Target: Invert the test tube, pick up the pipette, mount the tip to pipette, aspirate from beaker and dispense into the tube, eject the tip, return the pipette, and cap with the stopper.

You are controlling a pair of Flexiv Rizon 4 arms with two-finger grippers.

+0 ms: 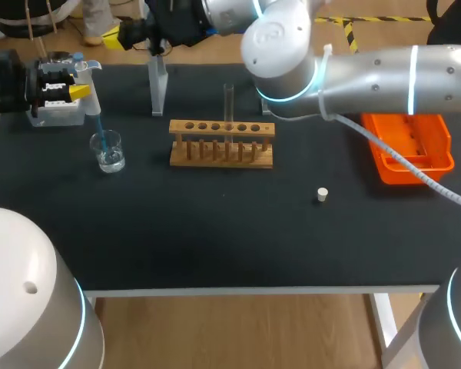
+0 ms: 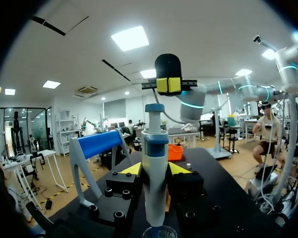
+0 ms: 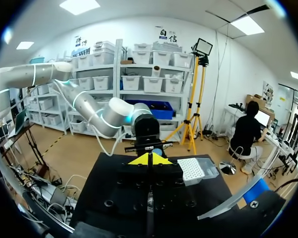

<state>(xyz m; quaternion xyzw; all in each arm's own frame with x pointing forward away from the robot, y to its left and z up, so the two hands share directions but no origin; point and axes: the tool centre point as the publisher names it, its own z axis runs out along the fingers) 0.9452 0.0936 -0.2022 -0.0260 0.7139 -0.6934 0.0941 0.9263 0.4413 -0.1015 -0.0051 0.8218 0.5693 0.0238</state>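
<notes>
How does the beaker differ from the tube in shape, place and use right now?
The beaker is short and wide; the tube is tall and narrow. The beaker stands on the table; the tube stands in the rack. The blue tip of the pipette reaches into the beaker; nothing enters the tube. Both are clear and upright.

silver arms, cyan rings, yellow-tipped pincers
</notes>
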